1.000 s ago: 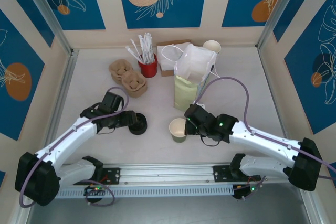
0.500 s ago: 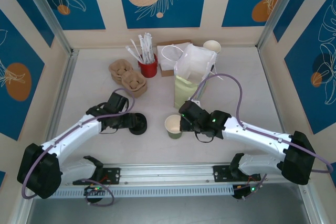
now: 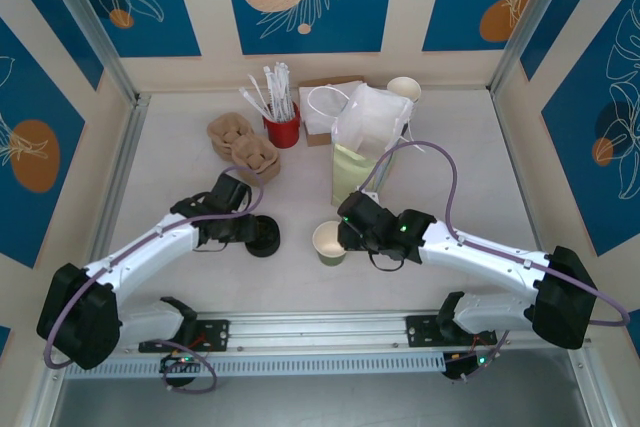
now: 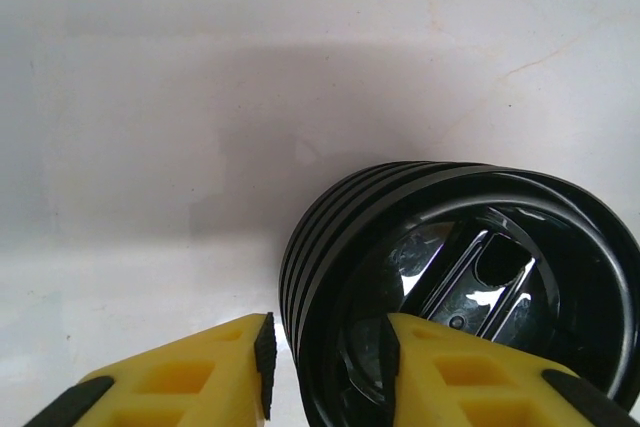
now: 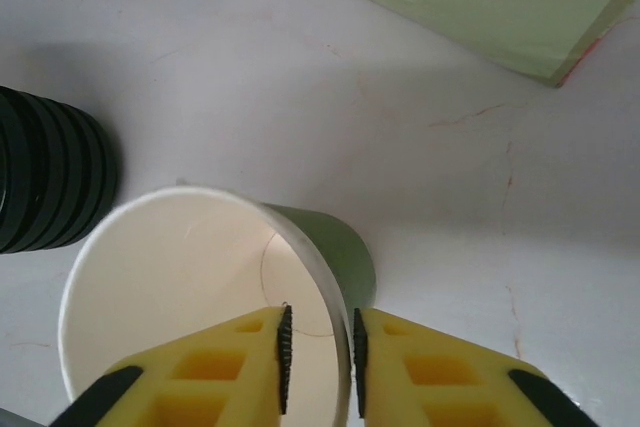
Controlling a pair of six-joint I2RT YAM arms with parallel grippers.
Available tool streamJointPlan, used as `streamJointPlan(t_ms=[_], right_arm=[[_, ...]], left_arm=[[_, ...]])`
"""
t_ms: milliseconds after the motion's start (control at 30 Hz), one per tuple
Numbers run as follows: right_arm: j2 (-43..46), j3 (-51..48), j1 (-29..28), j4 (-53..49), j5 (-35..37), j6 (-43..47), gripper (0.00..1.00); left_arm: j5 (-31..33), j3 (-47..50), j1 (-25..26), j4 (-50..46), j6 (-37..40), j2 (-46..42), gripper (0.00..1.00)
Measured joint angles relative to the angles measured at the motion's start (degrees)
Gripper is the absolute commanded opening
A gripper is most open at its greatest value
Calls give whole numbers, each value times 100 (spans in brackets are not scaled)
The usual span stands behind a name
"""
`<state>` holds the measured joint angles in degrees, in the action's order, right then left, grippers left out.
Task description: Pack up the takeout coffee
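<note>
The takeout coffee cup [image 3: 329, 243] stands upright and open-topped at the table's middle front, olive-green outside and white inside [image 5: 190, 287]. My right gripper [image 3: 342, 231] straddles its right rim [image 5: 318, 342], one pad inside and one outside. The inner pad stands clear of the wall, so it is open. To the cup's left sits a stack of ribbed black lids [image 3: 263, 237]. My left gripper [image 3: 247, 230] straddles that stack's near rim [image 4: 328, 342], with one finger inside the top lid [image 4: 470, 267]. Its outer pad is a sliver off the wall, so it is open too.
A pale-green paper bag [image 3: 352, 175] stands just behind the cup, with a white plastic bag [image 3: 372, 115] over its top. At the back are a red cup of straws [image 3: 282, 131], brown cup carriers [image 3: 243, 149] and white paper cups [image 3: 404, 89].
The right gripper slid the cup slightly left, then its jaws parted off the rim. The left jaws narrowed around the lid stack's rim.
</note>
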<state>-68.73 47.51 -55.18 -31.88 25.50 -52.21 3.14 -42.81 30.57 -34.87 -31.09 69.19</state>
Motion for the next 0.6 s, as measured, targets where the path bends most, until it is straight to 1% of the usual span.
streamJointPlan(t_ms=[233,600], right_arm=[[114,42,13,-92,-22,-31,40],[907,640,81,-514,-22,144,42]], left_arm=[[48,-22,4,-9,0,66,28],[146,-24,63,-24,-7,155,22]])
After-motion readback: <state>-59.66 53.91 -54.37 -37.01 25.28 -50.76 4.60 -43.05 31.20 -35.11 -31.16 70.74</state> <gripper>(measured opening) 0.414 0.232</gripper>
